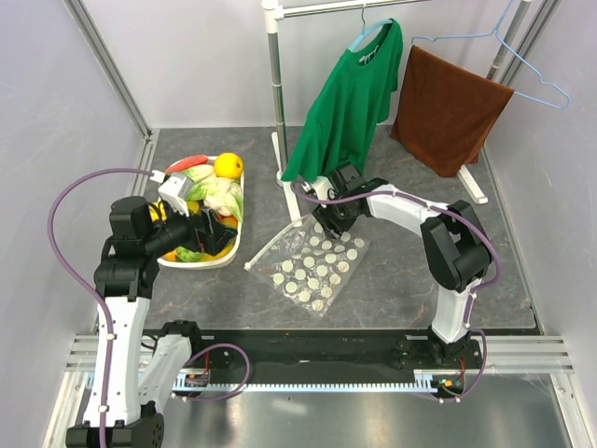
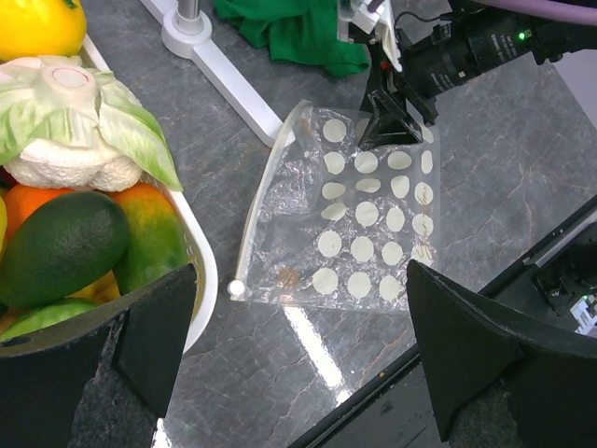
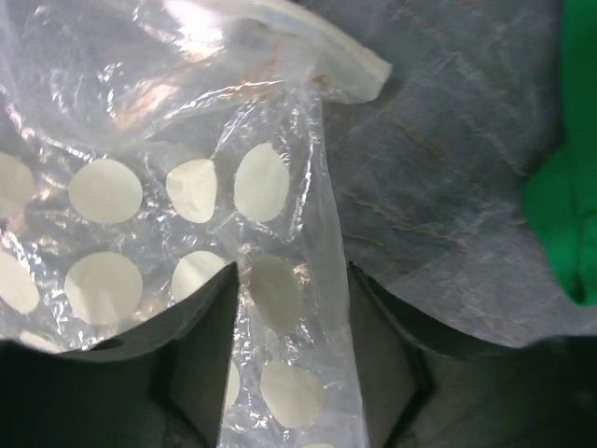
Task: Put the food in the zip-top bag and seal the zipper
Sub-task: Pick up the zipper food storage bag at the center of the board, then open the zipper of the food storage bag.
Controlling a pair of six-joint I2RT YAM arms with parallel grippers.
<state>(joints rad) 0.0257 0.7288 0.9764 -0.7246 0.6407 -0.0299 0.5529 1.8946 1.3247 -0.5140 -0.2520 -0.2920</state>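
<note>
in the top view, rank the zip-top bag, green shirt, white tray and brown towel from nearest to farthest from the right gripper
From the right gripper:
1. zip-top bag: directly under it, a fold of film between the jaws.
2. green shirt: hanging just behind the gripper.
3. white tray: to its left.
4. brown towel: back right.

Bright light, glare on zip-top bag (image 2: 364,224)

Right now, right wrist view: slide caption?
Right gripper, jaws open, straddles a raised fold of the dotted zip-top bag on the grey table.
</note>
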